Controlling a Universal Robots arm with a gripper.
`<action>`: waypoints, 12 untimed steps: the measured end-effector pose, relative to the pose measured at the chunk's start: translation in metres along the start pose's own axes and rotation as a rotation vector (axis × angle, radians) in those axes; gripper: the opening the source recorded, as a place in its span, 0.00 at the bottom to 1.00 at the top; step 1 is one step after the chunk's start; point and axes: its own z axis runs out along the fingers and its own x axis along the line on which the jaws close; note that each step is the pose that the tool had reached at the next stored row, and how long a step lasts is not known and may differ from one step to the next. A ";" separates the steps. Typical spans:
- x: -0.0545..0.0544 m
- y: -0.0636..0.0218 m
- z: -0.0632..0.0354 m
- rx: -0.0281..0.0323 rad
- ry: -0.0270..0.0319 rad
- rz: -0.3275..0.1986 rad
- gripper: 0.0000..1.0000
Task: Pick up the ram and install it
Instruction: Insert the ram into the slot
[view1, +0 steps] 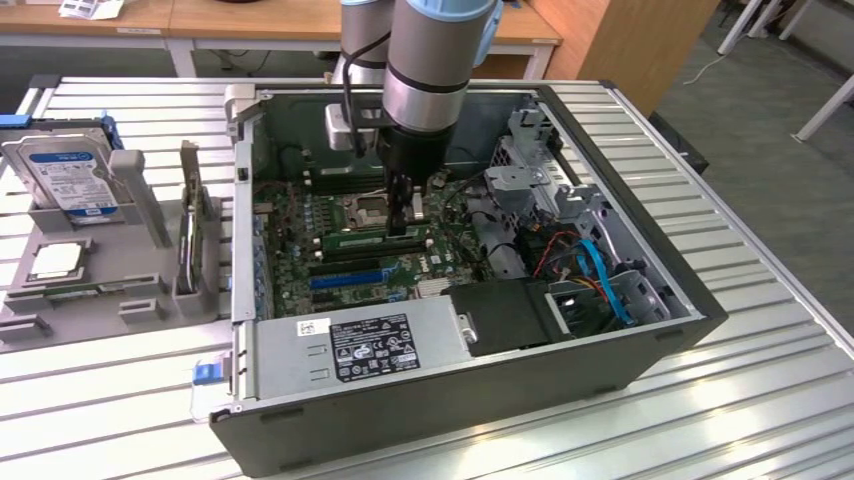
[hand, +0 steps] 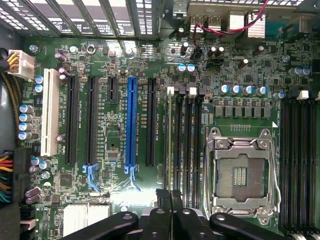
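Note:
The ram (view1: 378, 240) is a thin green stick standing on edge in a memory slot of the motherboard (view1: 300, 225), beside the CPU socket (view1: 370, 210). My gripper (view1: 398, 228) reaches straight down into the open computer case (view1: 400, 420) and sits on the stick's upper edge, fingers shut on it. From the wrist camera the ram (hand: 170, 140) appears edge-on in the slot nearest the blue expansion slot (hand: 132, 125). The gripper (hand: 170, 196) has its two black fingertips (hand: 161, 197) pinched together over one end of the ram.
The empty CPU socket (hand: 241, 172) and further memory slots (hand: 297, 150) lie close by. A power supply (view1: 367, 345), drive cage and blue cables (view1: 607, 280) crowd the case. Outside it, a grey fixture holds a hard drive (view1: 67, 170) and an expansion card (view1: 198, 245).

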 end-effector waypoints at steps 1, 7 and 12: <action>0.000 -0.0001 0.0001 0.0001 -0.0001 0.000 0.12; 0.000 -0.0009 0.0007 0.0001 -0.0001 0.000 0.12; -0.001 -0.0010 0.0015 0.0002 -0.0004 0.004 0.12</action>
